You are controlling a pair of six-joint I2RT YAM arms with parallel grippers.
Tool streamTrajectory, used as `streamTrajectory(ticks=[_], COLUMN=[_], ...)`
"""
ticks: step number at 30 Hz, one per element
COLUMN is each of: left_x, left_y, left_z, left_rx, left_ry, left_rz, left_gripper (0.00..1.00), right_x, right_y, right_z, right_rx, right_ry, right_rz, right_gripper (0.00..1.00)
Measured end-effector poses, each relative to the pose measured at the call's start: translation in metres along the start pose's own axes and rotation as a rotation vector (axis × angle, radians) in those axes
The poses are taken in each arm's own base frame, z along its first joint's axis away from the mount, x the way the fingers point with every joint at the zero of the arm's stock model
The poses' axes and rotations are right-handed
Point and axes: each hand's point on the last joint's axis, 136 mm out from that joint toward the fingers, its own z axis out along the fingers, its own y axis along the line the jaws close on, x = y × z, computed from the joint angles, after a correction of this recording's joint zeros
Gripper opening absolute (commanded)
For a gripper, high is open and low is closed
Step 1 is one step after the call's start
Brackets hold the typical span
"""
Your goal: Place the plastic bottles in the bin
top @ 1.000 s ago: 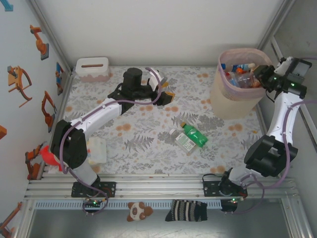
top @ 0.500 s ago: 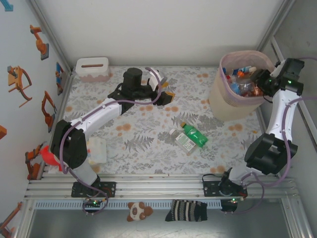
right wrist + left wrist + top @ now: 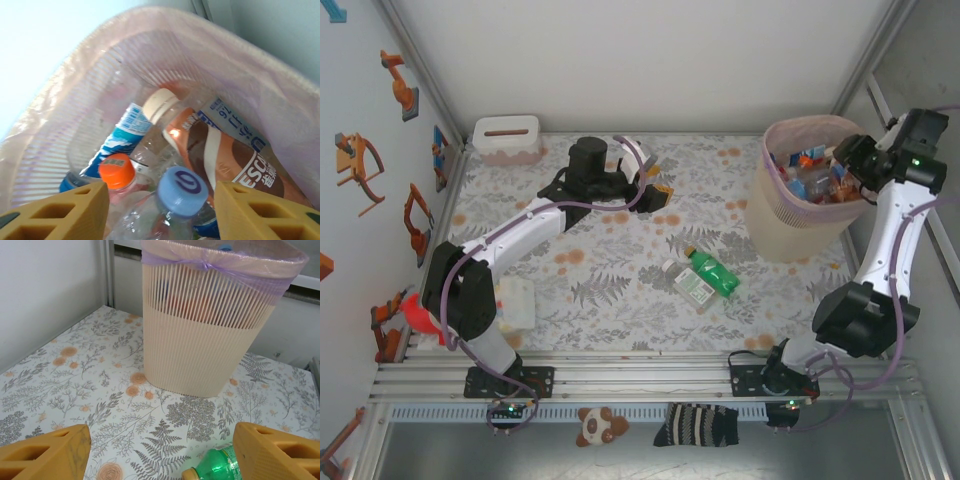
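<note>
right gripper (image 3: 847,160) hangs over the bin's (image 3: 790,225) right rim; left gripper (image 3: 658,192) hovers over the desk (image 3: 610,300), two bottles (image 3: 705,277) lying near it. left wrist: jaws apart, empty, green bottle (image 3: 216,467) just below. right wrist: jaws apart, empty, piled bottles (image 3: 220,150) inside the bin.

Looking down from my right wrist, I read white capitals "ESCA", cut off at both ends, on a bottle with a brown label (image 3: 225,160). Another item behind it carries blue characters I cannot make out. A blue cap (image 3: 183,189) shows a swirl mark. The blue-and-white label (image 3: 122,136) is too blurred to read.
</note>
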Motion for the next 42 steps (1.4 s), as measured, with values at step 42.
streamTrajectory(ticks=[42], left_x=[0.018], left_y=[0.038], left_z=[-0.014], left_rx=[-0.094], left_ry=[-0.032], left_rz=[-0.169], left_gripper=[0.73], right_x=[0.082], right_y=[0.149], right_z=[-0.024], right_rx=[-0.387], right_ry=[0.215], right_rz=[-0.271], right_gripper=[0.44])
